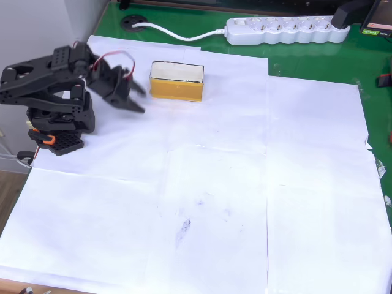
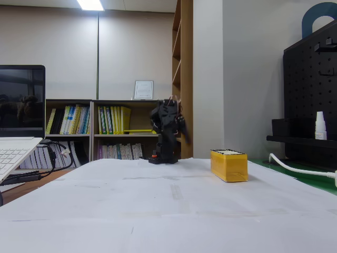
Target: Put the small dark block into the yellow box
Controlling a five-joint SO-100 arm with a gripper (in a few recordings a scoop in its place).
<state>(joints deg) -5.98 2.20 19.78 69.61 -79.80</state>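
the table [image 1: 318, 202] is covered with sheets of white paper, and green surface is seen along the top and right edges of the overhead view. the paper is creased and faintly smudged near the lower middle of that view.

the black arm [image 1: 52, 98] is seen at the upper left of the overhead view, folded back over its base, and at the middle of the fixed view in front of a bookshelf [image 2: 95, 129]. the gripper [image 1: 131, 92] is pointed toward the right, just beside the left end of the yellow box [image 1: 176, 81]; its fingers are blurred, they appear slightly parted, and nothing can be made out between them, so how far it is open cannot be told.

the yellow box is set on the paper at the upper middle of the overhead view, right of centre in the fixed view, with its pale inside facing up. the small dark block cannot be made out on the paper, in the gripper or inside the box; it is judged that it may already lie in the box, hidden by the wall, but this cannot be confirmed. if so, only the arm's retreat is left.

a white power strip [image 1: 285, 29] is laid along the top edge, and a laptop [image 2: 18, 124] is seen at the left of the fixed view.
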